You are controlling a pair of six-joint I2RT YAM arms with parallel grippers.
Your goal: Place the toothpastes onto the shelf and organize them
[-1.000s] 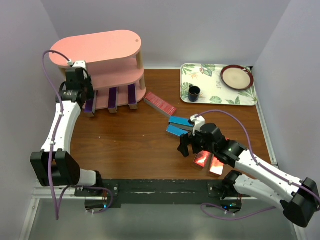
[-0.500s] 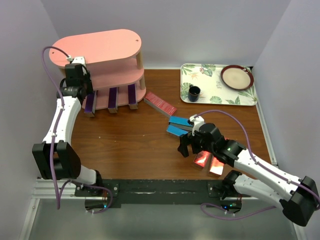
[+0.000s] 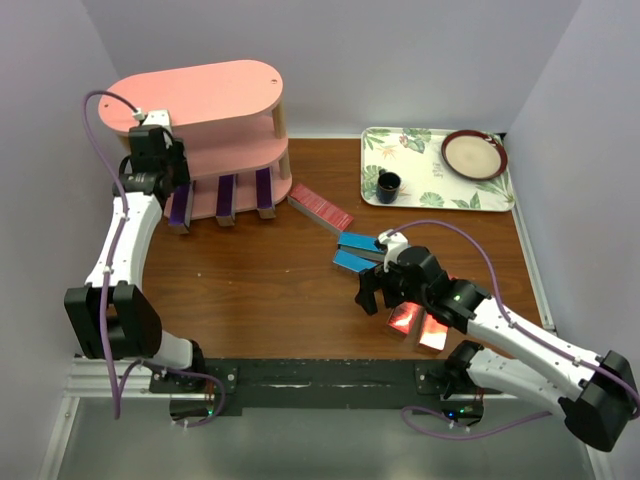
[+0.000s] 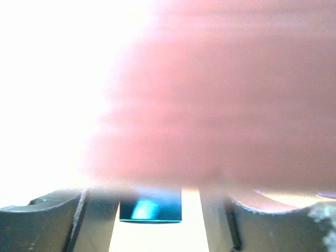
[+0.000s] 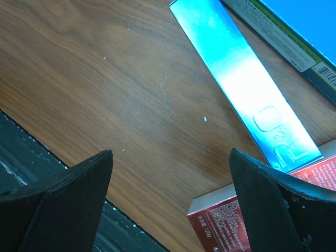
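right gripper point(image 5: 170, 155): near right, jaws spread wide, empty, above table point(image 3: 260, 280)
red cartons point(image 3: 405, 318): two under right arm, third far by shelf point(image 3: 200, 95)
blue cartons point(image 3: 358, 243): flat on table, just beyond right gripper
left gripper point(image 4: 156, 202): shelf's left end, jaws released; bluish carton end point(image 4: 150, 210) loose between fingers
purple cartons point(image 3: 226, 200): three on bottom tier

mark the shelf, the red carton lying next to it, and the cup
shelf point(image 3: 190, 95): top external view, top board.
red carton point(image 3: 320, 208): top external view, upper face.
cup point(image 3: 388, 185): top external view, dark top.
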